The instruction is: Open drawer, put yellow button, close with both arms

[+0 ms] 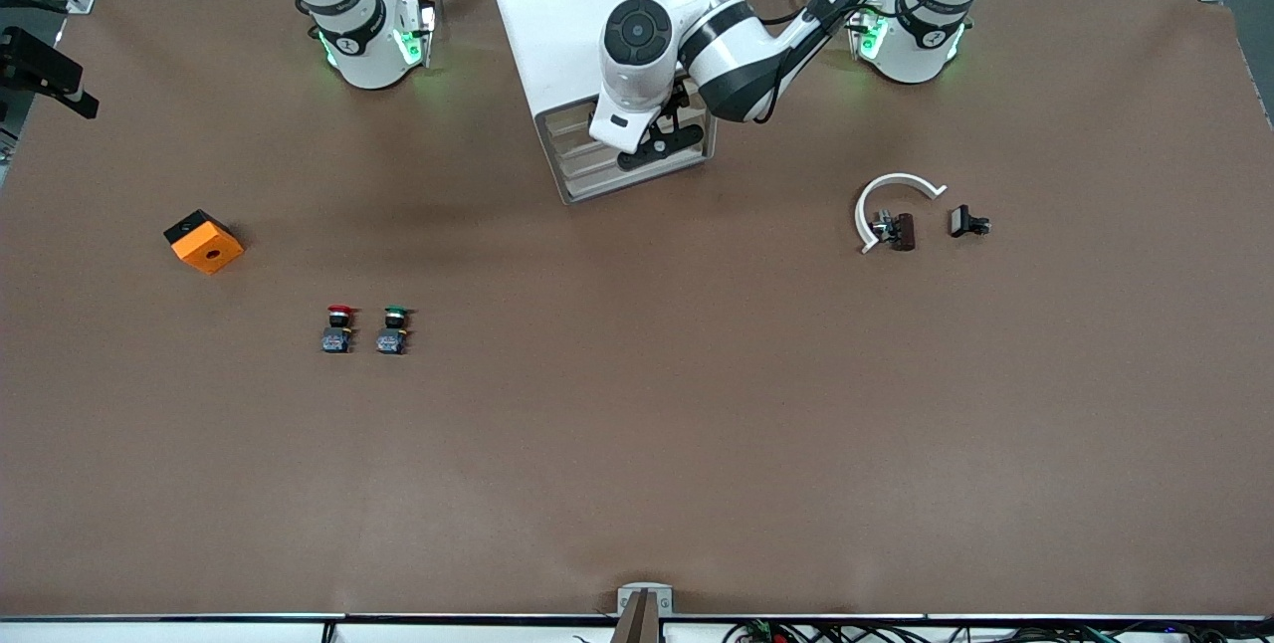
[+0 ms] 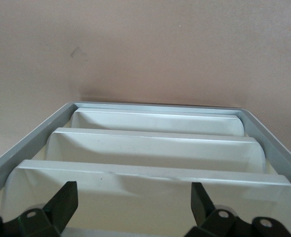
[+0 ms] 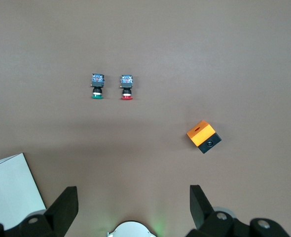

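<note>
Brown table held a cabinet [image 1: 587, 36] where the left gripper [image 1: 659, 147], spread, faced its shut drawer [image 2: 150, 173], needing a pull; right gripper [image 3: 130, 207] waited spread; the yellow button showed

The brown table [image 1: 637, 444] carries a white cabinet [image 1: 582, 16], a yellow button and two other buttons.

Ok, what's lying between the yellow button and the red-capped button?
Nothing. The brown table between the yellow button and the red-capped button is bare, as the front view and right wrist view both show.
</note>
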### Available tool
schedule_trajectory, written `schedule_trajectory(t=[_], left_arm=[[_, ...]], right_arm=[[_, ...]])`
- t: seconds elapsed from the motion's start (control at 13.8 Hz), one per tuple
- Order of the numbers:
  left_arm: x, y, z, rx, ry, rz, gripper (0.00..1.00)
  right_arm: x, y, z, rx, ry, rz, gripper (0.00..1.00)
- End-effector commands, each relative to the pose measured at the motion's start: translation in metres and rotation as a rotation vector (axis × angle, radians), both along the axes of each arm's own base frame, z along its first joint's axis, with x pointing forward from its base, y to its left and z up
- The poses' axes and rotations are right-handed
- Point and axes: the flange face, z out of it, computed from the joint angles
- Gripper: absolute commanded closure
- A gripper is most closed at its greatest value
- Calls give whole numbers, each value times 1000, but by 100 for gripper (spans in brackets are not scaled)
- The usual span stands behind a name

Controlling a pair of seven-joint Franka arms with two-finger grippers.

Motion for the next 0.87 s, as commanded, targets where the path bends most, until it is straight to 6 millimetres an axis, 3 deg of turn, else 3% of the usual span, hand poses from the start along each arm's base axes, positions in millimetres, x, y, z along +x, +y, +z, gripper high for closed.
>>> schedule_trajectory(t=[0.0, 0.29, 0.58, 0.79], left_arm=[[-17, -12, -3, -13, 56, 15, 0], [-5, -10, 0, -24, 44, 17, 0], [50, 16, 21, -48, -15, 89, 0], [93, 59, 37, -17, -50, 102, 0]], right_arm=[[-6, 2, 2, 12, -20, 9, 0], [-6, -2, 1, 11, -19, 3, 0], [-5, -3, 3, 9, -34, -2, 0], [-4, -2, 4, 8, -38, -72, 0]])
